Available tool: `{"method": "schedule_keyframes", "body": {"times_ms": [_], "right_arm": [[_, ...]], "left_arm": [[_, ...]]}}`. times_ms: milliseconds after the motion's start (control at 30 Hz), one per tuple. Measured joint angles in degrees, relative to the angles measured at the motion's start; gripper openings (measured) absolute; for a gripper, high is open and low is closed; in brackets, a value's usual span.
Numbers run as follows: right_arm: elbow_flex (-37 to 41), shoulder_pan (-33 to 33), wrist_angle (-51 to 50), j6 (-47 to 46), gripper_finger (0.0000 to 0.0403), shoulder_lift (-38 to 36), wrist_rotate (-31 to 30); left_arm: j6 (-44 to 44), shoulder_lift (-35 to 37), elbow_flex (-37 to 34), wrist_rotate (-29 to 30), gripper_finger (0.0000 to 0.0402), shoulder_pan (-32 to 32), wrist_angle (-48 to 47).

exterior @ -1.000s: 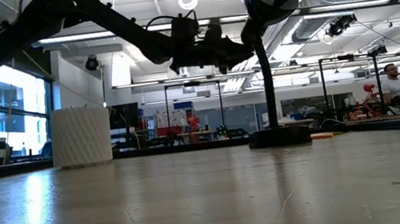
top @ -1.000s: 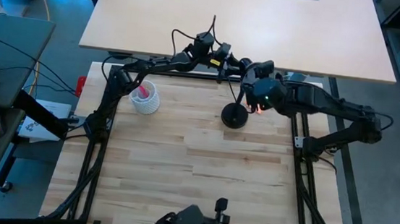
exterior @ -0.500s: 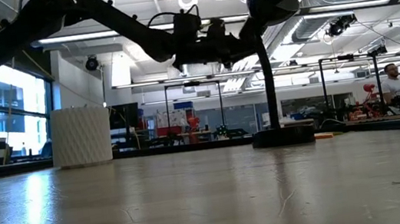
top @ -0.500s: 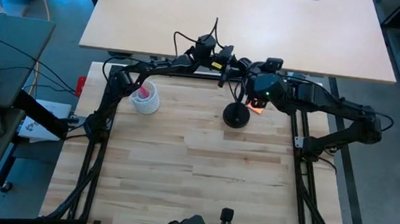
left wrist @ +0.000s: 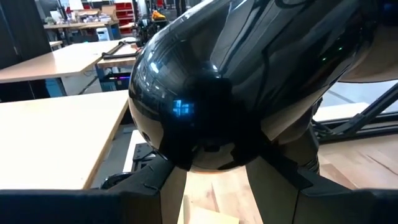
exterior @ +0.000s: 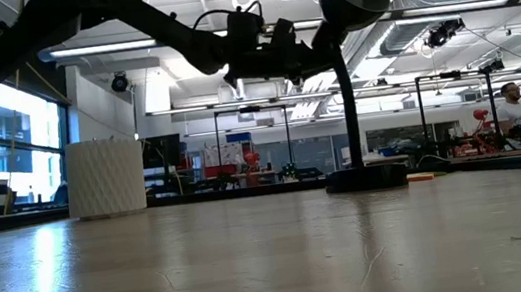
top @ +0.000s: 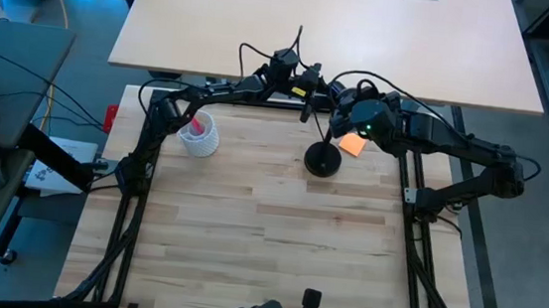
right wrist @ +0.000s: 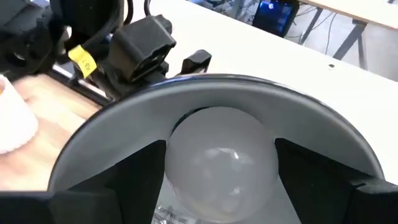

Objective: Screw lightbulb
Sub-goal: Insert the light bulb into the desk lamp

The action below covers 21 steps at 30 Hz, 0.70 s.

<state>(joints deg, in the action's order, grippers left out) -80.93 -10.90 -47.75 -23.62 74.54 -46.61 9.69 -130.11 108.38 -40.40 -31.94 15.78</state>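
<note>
The lightbulb [right wrist: 221, 162] shows only in the right wrist view: it sits between the right gripper's [right wrist: 217, 186] two dark fingers [right wrist: 140, 174], which stand wide on either side of its frosted globe, just inside the pale inner rim of the lamp shade [right wrist: 217, 93]. The left wrist view gives the shade's glossy black outside instead, clasped between the left gripper's [left wrist: 214, 186] half-closed fingers [left wrist: 283, 171]. From above, both grippers meet at the lamp's head, above its round base [top: 322, 161] on the worktop [top: 268, 233]. A white cup [top: 198, 134] stands well apart from the lamp.
</note>
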Motion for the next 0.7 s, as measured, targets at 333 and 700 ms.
{"method": "schedule_keyframes", "body": {"times_ms": [333,700], "right_arm": [[0.0,-0.1,2.2,-1.0,0.0291,0.0,0.0],[0.0,-0.8,1.3,4.7,0.0292,0.1,3.4]], "left_arm": [[0.2,0.1,0.0,-0.2,0.0154,0.0,-1.0],[0.7,0.2,0.1,-0.4,0.0154,0.0,-2.0]]}}
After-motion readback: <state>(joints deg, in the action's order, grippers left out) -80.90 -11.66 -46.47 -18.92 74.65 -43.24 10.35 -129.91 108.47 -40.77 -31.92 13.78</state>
